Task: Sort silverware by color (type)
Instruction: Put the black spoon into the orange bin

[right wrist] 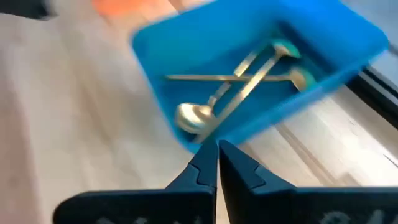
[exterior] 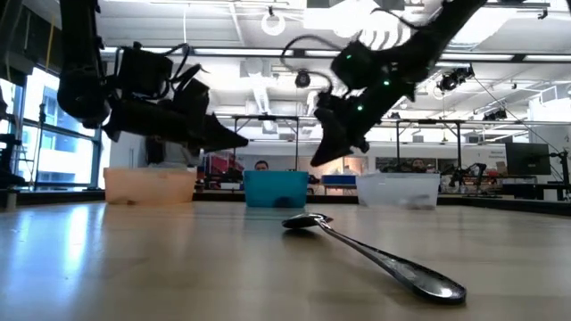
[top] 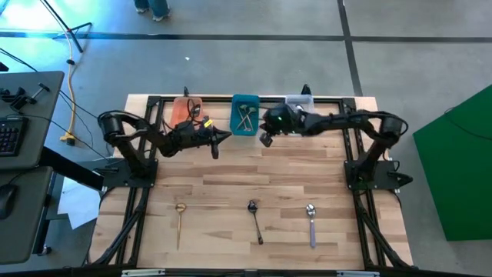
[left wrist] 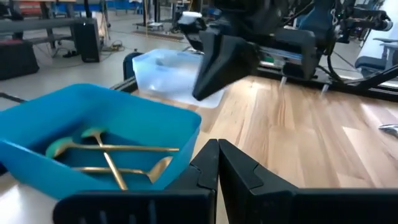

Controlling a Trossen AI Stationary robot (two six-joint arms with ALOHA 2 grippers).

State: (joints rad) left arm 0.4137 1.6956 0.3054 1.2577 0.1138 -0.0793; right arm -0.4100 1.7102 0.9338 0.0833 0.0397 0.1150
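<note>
At the back of the table both grippers crowd the teal bin [top: 245, 114], left gripper [top: 223, 137] and right gripper [top: 267, 139] each pinched closed on nothing, so the risk is the arms clipping each other or knocking the bin. Three gold spoons [right wrist: 239, 81] lie inside it. The gold spoon [top: 180, 221], dark spoon [top: 254, 218] and silver spoon [top: 311, 221] lie unsorted along the front edge, well apart from both.

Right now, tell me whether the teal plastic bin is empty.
Not empty: the teal plastic bin holds three thin gold metal spoons, crossed over each other.
</note>
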